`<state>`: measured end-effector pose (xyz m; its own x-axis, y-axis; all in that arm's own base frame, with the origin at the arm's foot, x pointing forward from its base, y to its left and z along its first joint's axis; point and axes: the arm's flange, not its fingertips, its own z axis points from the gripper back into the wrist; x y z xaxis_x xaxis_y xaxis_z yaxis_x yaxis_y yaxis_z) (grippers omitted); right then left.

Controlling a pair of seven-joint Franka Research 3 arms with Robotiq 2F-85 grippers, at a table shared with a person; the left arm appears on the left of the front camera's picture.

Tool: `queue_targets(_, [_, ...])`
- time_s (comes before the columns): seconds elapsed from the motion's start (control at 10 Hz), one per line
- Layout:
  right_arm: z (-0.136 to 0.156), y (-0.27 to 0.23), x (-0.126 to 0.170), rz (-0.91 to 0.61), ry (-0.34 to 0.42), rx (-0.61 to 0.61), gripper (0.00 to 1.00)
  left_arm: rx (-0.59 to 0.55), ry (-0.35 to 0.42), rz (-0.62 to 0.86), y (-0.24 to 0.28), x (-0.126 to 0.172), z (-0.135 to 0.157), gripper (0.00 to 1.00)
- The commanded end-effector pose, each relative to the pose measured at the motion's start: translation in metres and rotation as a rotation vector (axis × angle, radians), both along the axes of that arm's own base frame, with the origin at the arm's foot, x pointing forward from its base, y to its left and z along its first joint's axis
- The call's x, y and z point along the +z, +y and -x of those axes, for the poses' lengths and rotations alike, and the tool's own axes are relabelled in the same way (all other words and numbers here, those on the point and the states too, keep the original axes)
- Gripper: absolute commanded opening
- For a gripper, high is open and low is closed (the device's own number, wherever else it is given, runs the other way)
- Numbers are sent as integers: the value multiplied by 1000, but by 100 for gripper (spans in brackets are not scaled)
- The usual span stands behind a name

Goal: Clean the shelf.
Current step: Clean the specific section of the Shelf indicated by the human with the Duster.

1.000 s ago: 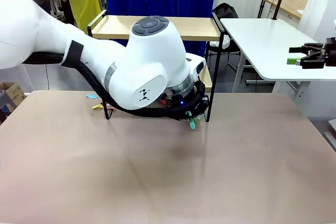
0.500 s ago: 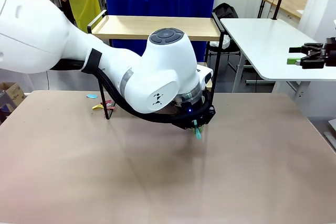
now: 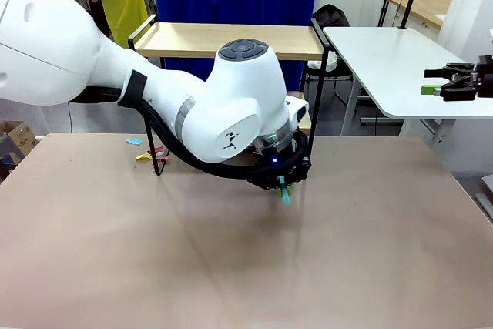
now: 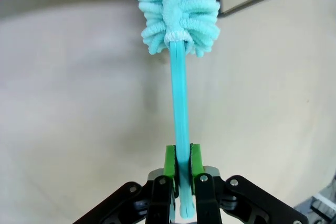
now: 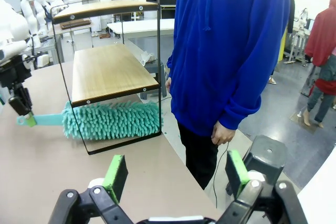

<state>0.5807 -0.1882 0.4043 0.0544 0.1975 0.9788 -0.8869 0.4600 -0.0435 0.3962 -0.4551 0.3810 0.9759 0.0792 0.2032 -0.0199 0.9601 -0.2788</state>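
Note:
The shelf (image 3: 231,39) stands at the table's far side, with two light wooden boards in a black frame, both bare (image 5: 107,72). My left gripper (image 3: 283,184) hangs low by the shelf's right end, shut on the thin teal handle (image 4: 180,103) of a fluffy teal duster (image 4: 178,9). In the right wrist view the duster's head (image 5: 113,120) lies on the table under the lower board, inside the frame, with my left gripper (image 5: 23,109) at the handle's end. My right gripper (image 5: 177,177) stays open and holds nothing, raised off to the right (image 3: 453,82).
A person in a blue hoodie (image 5: 226,51) stands right behind the shelf. Small coloured scraps (image 3: 143,153) lie on the table by the shelf's left leg. A white table (image 3: 385,59) stands at the back right. The near half of the brown table (image 3: 231,267) is bare.
My left arm has dipped slightly, keeping the duster's handle by the shelf's right leg. The right gripper has not moved.

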Motion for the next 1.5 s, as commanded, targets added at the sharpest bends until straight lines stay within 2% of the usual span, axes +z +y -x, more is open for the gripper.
queue_targets(0.0, [0, 2, 2, -2, -5, 0, 100, 93, -10, -30, 41, 2, -3, 13])
queue_targets(0.4, [0, 2, 2, -2, -5, 0, 100, 150, -10, -129, 109, -17, -8, 13])
queue_targets(0.6, [0, 2, 2, -2, -5, 0, 100, 232, -26, -218, 149, -22, -4, 13])
queue_targets(1.0, [0, 2, 2, -2, -5, 0, 100, 345, -68, -350, 205, -14, 9, 13])
queue_targets(1.1, [0, 2, 2, -2, -5, 0, 100, 354, -86, -354, 208, -10, 12, 13])
queue_targets(1.3, [0, 2, 2, -2, -5, 0, 100, 227, -110, -96, 194, 9, 21, 13])
queue_targets(1.4, [0, 2, 2, -2, -5, 0, 100, 282, -88, -285, 202, -2, 7, 13])
